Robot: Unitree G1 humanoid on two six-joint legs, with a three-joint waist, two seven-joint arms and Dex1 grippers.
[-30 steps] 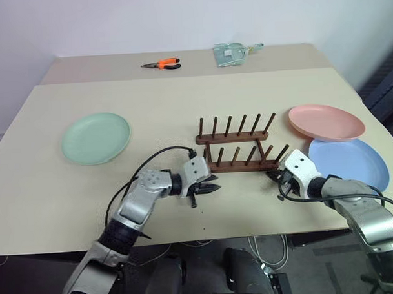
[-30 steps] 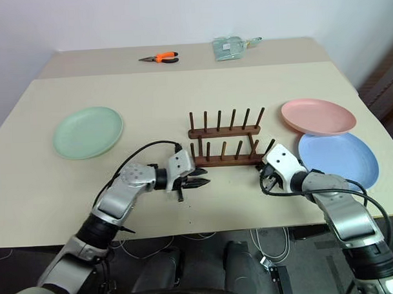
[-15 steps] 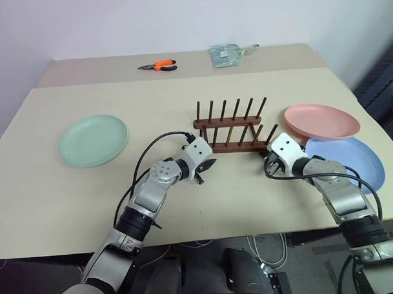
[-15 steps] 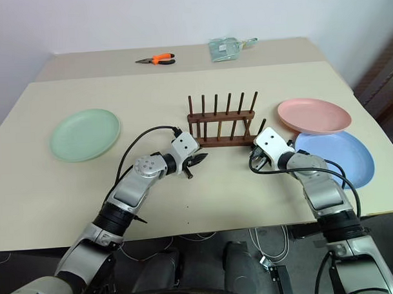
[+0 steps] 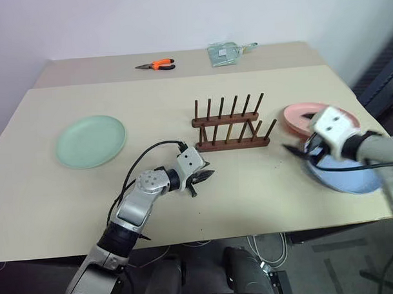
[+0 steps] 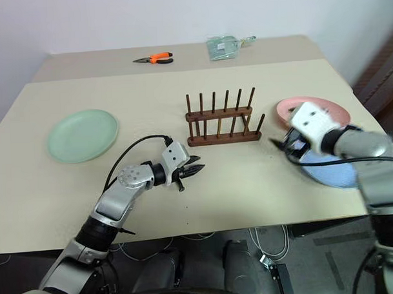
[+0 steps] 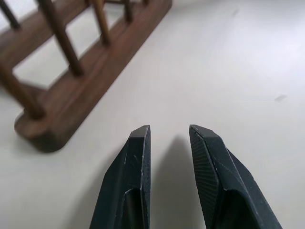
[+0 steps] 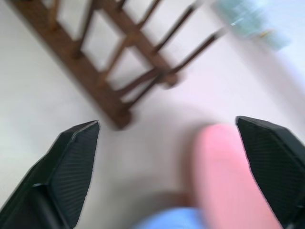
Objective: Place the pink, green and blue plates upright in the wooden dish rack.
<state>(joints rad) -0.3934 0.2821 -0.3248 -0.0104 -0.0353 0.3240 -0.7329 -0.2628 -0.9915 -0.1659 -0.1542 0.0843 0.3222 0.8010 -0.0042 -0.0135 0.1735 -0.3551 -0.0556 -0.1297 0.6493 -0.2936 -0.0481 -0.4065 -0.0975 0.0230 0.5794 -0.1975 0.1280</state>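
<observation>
Wooden dish rack (image 5: 229,125) empty on bench (image 5: 182,102). Right claw (image 8: 169,143) spread wide over pink plate (image 8: 228,171). Left claw (image 7: 167,136) slightly parted, holding nothing, near rack.

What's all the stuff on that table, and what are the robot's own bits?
Table: one, beige, under everything.
Dish rack: one, dark brown wood, mid-table, no plates in it.
Green plate: one, pale green, flat on the left side.
Pink plate: one, salmon pink, flat right of the rack.
Blue plate: one, light blue, flat in front of the pink plate, partly behind the right arm.
Pliers: one, orange handles, far edge.
Clear packet: one, greenish, far edge, right of the pliers.
Left gripper: black fingers, slightly apart, holding nothing, beside the rack's near left end.
Right gripper: black fingers, wide open, holding nothing, above the pink and blue plates.
</observation>
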